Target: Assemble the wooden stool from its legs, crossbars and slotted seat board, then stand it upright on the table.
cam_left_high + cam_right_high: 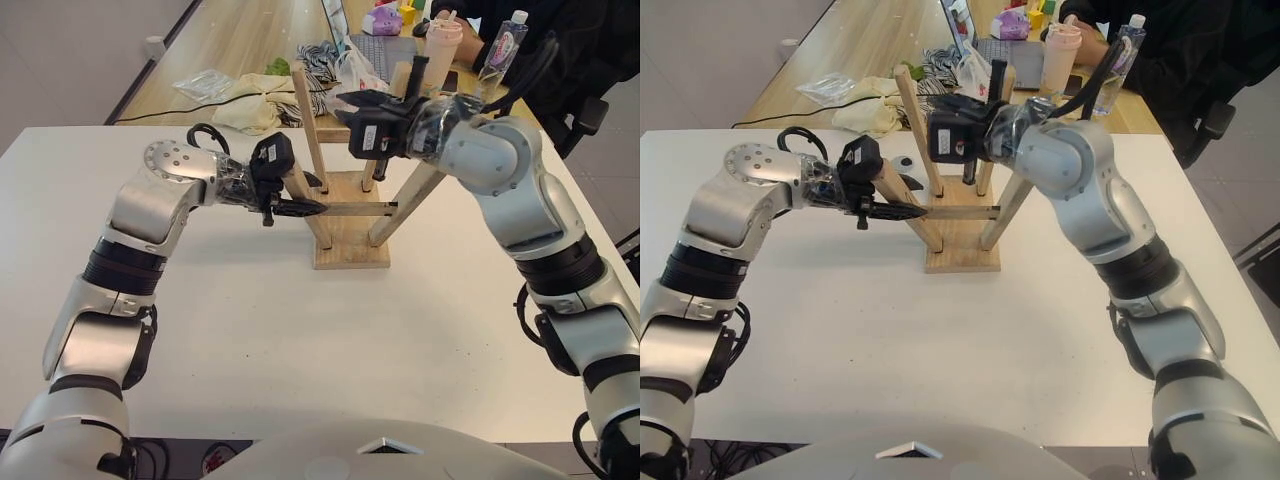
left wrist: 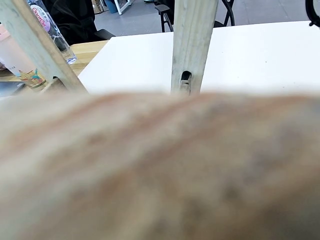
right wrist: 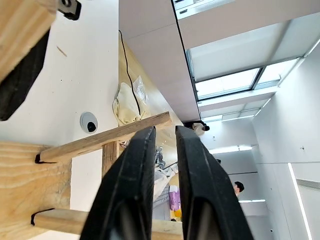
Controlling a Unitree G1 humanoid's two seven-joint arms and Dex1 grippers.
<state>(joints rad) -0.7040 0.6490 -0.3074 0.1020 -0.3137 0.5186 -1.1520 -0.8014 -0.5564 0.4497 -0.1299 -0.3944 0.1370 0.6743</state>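
**Stool.** The stool [image 1: 345, 215] stands inverted near the middle of the white bench [image 1: 300, 340]. The seat board [image 1: 350, 257] lies flat on the bench surface. Four legs rise from it and splay outward:
- front left leg [image 1: 316, 232]
- front right leg [image 1: 405, 205]
- back left leg [image 1: 310, 130]
- back right leg [image 1: 368, 180]

A thin crossbar [image 1: 360, 209] runs level between the two front legs, about halfway up. In the left wrist view an open slot shows in the inner face of one leg.

**Left pincer.** The left pincer [image 1: 315, 207] lies level at the front left leg and points along the crossbar. Its fingers are drawn together on the left end of the crossbar, where the bar meets that leg. Blurred wood lies directly against the left wrist camera.

**Right pincer.** The right pincer [image 3: 164, 132] hangs above the stool at the tops of the back legs, pointing toward the robot's left. Its fingers stand nearly together with only a narrow gap. Nothing shows between them.

**Surroundings.** A small round grey disc [image 1: 904, 160] lies on the bench just behind the stool. A wooden table [image 1: 230, 40] beyond the bench carries crumpled bags [image 1: 250, 105], a pink cup [image 1: 443, 42] and a clear bottle [image 1: 505, 40].
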